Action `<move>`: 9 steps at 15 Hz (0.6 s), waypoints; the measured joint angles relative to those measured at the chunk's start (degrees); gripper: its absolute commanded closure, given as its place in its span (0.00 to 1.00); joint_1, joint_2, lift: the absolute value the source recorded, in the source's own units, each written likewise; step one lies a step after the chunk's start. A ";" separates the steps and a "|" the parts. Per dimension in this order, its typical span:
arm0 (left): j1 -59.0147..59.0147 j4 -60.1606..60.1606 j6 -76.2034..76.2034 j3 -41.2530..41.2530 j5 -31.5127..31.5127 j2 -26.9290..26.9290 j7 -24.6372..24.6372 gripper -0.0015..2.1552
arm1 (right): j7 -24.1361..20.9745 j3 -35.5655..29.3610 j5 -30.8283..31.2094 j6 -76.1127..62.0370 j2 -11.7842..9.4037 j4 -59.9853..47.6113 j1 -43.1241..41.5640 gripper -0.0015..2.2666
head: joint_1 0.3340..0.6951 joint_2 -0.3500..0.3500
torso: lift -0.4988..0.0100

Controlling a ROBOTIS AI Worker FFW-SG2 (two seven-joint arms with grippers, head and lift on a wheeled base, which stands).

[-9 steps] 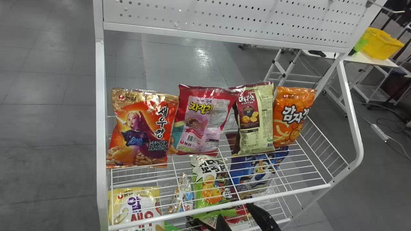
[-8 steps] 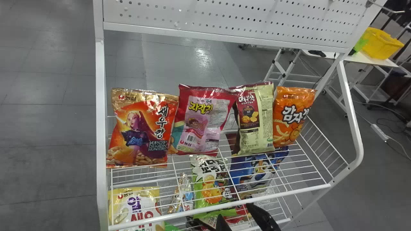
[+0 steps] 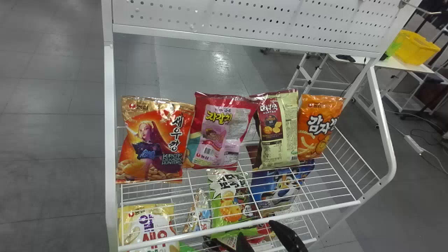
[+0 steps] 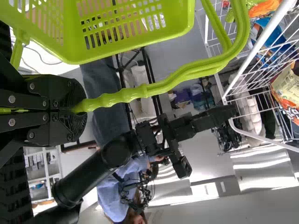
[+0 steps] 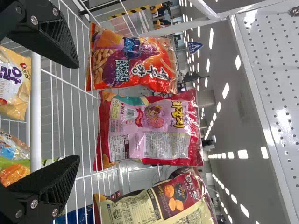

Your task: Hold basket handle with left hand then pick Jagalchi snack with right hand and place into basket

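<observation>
Right black gripper [image 5: 78, 112] has shifted slightly; wide open, empty. Left black gripper [image 4: 80, 107] clamps green plastic basket handle [image 4: 140, 91]; red-and-pink foil Jagalchi bag [image 5: 149, 128] unpicked.

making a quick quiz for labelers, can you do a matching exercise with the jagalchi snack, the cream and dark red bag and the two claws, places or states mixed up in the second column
Things:
1. Jagalchi snack
2. cream and dark red bag
3. left claw
4. right claw

Places or states:
a. third from the left on the upper shelf in the head view
b. open, with nothing between its fingers
c. second from the left on that shelf in the head view
d. shut on the green basket handle

Right pairs: 1-c, 2-a, 3-d, 4-b
</observation>
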 measured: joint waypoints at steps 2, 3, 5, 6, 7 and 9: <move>0.00 0.02 -0.09 0.01 0.02 0.00 0.00 1.00 | -0.05 0.00 0.00 0.09 0.00 -0.08 -0.05 0.06 | 1.00 0.00 | 0.97; 0.00 0.02 -0.14 0.01 0.02 0.01 0.00 1.00 | -0.08 -0.03 0.00 0.27 0.00 -0.13 -0.24 0.06 | 1.00 0.00 | 0.97; 0.00 0.02 -0.17 0.01 -0.03 0.02 0.00 1.00 | -0.09 -0.35 0.00 1.72 0.00 -1.09 -1.07 0.06 | 1.00 0.00 | 0.97; 0.00 0.02 -0.17 0.00 -0.05 0.02 0.00 1.00 | -0.14 -0.59 0.00 2.86 0.00 -1.75 -1.66 0.06 | 1.00 0.00 | 0.97; 0.00 0.02 -0.17 -0.05 -0.06 0.02 0.00 1.00 | -0.24 -0.92 0.00 4.56 0.00 -2.52 -2.64 0.06 | 1.00 0.00 | 0.97; 0.00 -0.12 -0.16 -0.21 -0.06 0.09 0.00 1.00 | -0.75 -1.60 0.00 8.78 0.00 -3.87 -5.24 0.06 | 1.00 0.00 | 0.97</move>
